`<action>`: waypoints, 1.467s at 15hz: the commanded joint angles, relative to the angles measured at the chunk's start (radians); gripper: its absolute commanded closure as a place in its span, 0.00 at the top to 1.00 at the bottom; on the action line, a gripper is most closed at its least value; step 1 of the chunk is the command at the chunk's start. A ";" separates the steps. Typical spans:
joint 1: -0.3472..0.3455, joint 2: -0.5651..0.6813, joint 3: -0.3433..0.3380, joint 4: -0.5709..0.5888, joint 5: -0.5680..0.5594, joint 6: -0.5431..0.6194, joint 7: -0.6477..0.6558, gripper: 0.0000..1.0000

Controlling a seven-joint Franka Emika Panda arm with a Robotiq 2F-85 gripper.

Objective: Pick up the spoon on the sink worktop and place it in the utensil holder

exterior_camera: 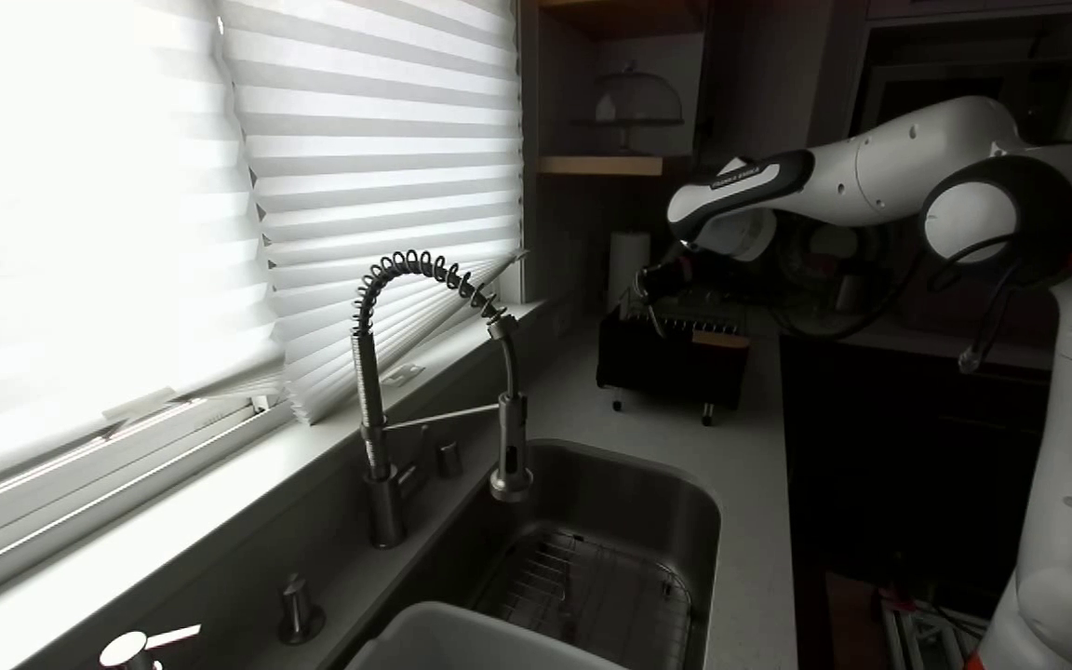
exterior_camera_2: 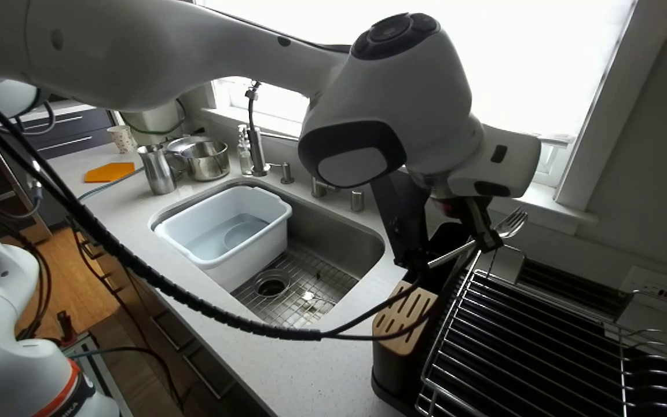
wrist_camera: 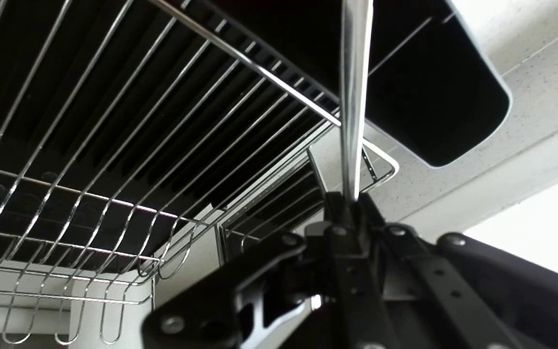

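My gripper (exterior_camera_2: 487,240) is shut on a slim metal utensil (exterior_camera_2: 451,255). In that exterior view it has fork tines, so it looks like a fork. In the wrist view the gripper (wrist_camera: 351,198) pinches the utensil (wrist_camera: 354,92), whose handle reaches out over the black utensil holder (wrist_camera: 439,116). The handle end is out of that view. In an exterior view the holder has a slotted wooden top (exterior_camera_2: 405,318) and open black compartments behind it. It stands on the pale sink worktop (exterior_camera_2: 310,370). No separate spoon shows.
A wire dish rack (exterior_camera_2: 530,324) stands against the holder. A steel sink basin (exterior_camera_2: 345,243) holds a white tub (exterior_camera_2: 252,249). The coiled-spring tap (exterior_camera: 368,391) rises behind the sink. A steel pot (exterior_camera_2: 206,159) and jug (exterior_camera_2: 158,169) stand beyond. Blinds and window line the back.
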 commanded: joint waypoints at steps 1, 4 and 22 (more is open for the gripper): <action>0.021 -0.061 -0.003 -0.108 -0.025 0.084 0.023 0.02; 0.032 -0.081 -0.004 -0.161 -0.033 0.143 0.028 0.02; 0.085 -0.149 -0.011 -0.355 -0.208 0.411 0.212 0.47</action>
